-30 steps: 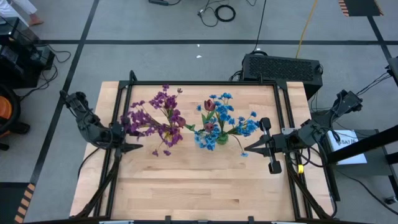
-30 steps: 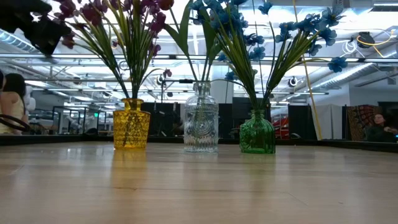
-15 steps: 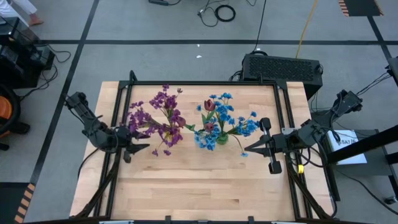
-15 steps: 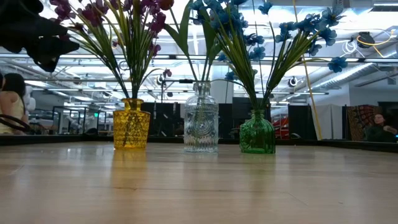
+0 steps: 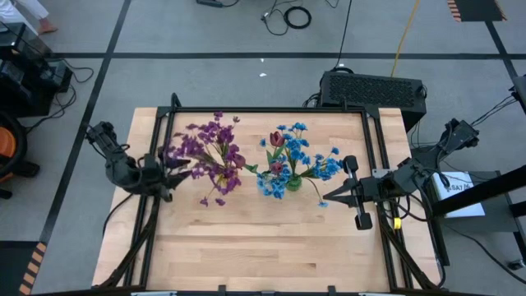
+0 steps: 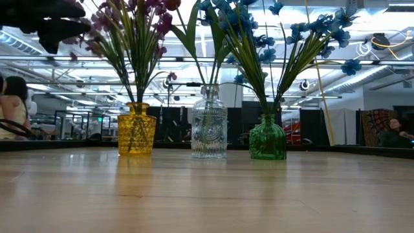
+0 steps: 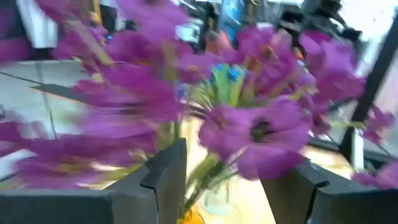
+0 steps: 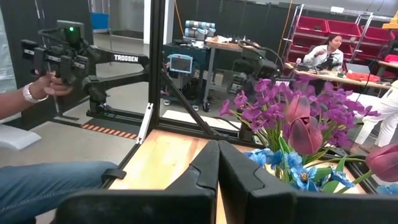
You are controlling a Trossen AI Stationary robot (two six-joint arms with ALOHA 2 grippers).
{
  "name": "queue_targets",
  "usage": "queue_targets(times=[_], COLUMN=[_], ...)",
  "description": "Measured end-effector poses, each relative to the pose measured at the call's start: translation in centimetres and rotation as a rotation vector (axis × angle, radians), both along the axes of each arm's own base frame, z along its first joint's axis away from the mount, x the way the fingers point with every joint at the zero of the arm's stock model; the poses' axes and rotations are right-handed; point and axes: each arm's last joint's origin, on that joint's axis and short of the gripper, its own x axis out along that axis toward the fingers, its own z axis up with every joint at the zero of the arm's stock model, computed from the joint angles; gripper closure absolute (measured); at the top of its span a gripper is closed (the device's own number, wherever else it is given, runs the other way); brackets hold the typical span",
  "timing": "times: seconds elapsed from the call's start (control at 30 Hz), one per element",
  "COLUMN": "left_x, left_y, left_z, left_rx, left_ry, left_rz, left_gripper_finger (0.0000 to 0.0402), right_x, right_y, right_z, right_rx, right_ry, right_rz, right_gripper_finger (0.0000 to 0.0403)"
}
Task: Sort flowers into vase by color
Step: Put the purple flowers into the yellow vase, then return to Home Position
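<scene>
Left gripper (image 5: 168, 177): raised above the table's left edge, pointed inward at the purple flowers (image 5: 209, 156). Fingers (image 7: 165, 180) parted, with purple blossoms and green stems filling the gap; grip on a stem cannot be confirmed. Arm bent outward past the black frame rail (image 5: 156, 156).

Right gripper (image 5: 329, 197): level above the right side of the table, pointed toward the middle, fingers (image 8: 205, 171) pressed together, nothing held. Stands clear of the blue flowers (image 5: 308, 160).

Three vases in a row toward the far side of the wooden table (image 5: 263, 247):
- yellow vase (image 6: 136, 129), holding the purple flowers;
- clear vase (image 6: 209, 123), in the middle, holding dark red flowers (image 5: 278, 140);
- green vase (image 6: 268, 138), holding the blue flowers.

Blossoms of neighbouring bunches spread close together overhead. Near half of the table bare. Frame rails along left, right and far edges. Person seated beyond the table (image 8: 329, 50); another person's hand (image 8: 46, 87) on a handle.
</scene>
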Motion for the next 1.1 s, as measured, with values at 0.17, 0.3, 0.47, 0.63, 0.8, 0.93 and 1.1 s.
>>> queue_targets(times=[0.17, 0.3, 0.47, 0.63, 0.8, 0.93, 1.1], left_x=[-0.2, -0.3, 0.0, 0.4, 0.7, 0.8, 0.9], left_y=[-0.1, -0.1, -0.4, -0.9, -1.2, -1.3, -1.1], left_z=[-0.7, -1.9, -3.7, -5.6, -6.5, -6.5, -6.5], left_rx=[-0.01, -0.037, -0.054, -0.065, -0.039, 0.011, 0.042], left_ry=[0.085, 0.143, 0.163, 0.148, 0.125, 0.114, 0.123], left_rz=[-0.084, -0.085, -0.081, -0.083, -0.101, -0.112, -0.086], left_gripper_finger=[0.021, 0.021, 0.021, 0.021, 0.021, 0.021, 0.0215], right_x=[0.0, 0.0, 0.0, 0.0, 0.0, 0.0, 0.0], right_y=[0.1, 0.1, 0.1, 0.1, 0.1, 0.1, 0.1], right_z=[-0.1, -0.1, -0.1, -0.1, -0.1, -0.1, -0.1], right_rx=[0.007, 0.01, 0.012, 0.011, 0.01, 0.009, 0.003], right_ry=[0.011, 0.011, 0.01, 0.009, 0.009, 0.009, 0.007], right_rz=[0.022, 0.023, 0.023, 0.022, 0.022, 0.022, 0.022], right_gripper_finger=[0.0402, 0.0402, 0.0402, 0.0402, 0.0402, 0.0402, 0.0402])
